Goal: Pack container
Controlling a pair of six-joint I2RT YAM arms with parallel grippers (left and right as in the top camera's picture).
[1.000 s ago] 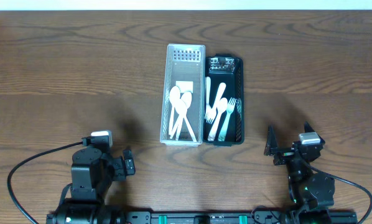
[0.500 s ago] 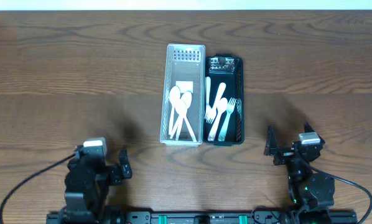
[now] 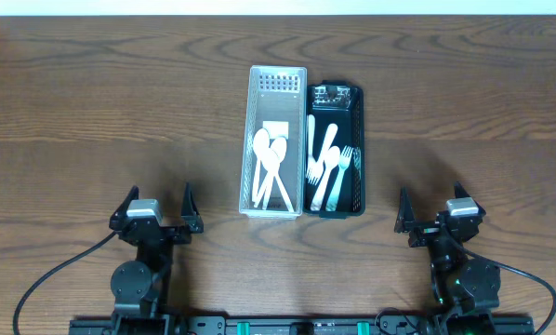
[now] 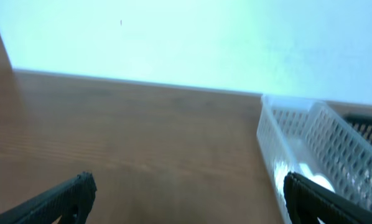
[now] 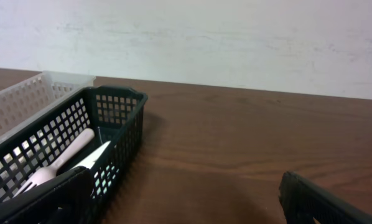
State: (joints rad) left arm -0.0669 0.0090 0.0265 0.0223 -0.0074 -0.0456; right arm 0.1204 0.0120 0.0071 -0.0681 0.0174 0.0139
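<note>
A white slotted basket holds white plastic spoons. A black mesh basket stands touching its right side and holds white plastic forks and knives. My left gripper is open and empty, low near the front edge, left of the white basket. My right gripper is open and empty, right of the black basket; a white utensil shows inside it.
The wooden table stretches around the two baskets. A pale wall runs behind the far edge. Black cables trail from both arm bases at the front edge.
My left arm has swung back from a turned pose to face straight ahead, its open fingers now pointing toward the far wall, left of the baskets. The right arm and the baskets have not moved.
</note>
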